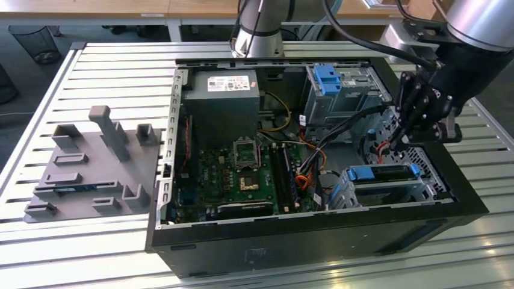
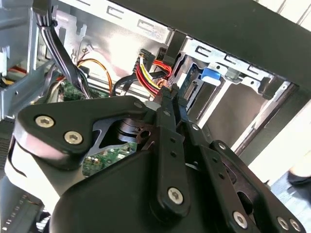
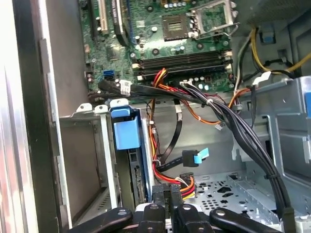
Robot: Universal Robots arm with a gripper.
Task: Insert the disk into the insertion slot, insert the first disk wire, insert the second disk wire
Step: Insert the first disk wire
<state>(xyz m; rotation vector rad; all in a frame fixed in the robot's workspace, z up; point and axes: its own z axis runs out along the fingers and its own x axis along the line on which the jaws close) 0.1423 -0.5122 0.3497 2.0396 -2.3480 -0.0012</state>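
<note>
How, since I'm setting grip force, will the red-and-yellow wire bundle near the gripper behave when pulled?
Probably floppy: the wire bundle is thin separate strands, curving loosely. Likely light, so little force should lift it. But it seems tethered: in the first wrist view it runs on toward the motherboard, so a hard pull may meet resistance.

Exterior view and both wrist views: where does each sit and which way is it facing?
Exterior view: off the arm, raised, looking down into the open computer case; arm and claw at the exterior view's right.
First wrist view: near the wrist, looking past the claw at the disk and motherboard.
Second wrist view: close behind the claw, facing red-and-yellow wires.
Shared: both wrist views show the claw and those wires.
</note>
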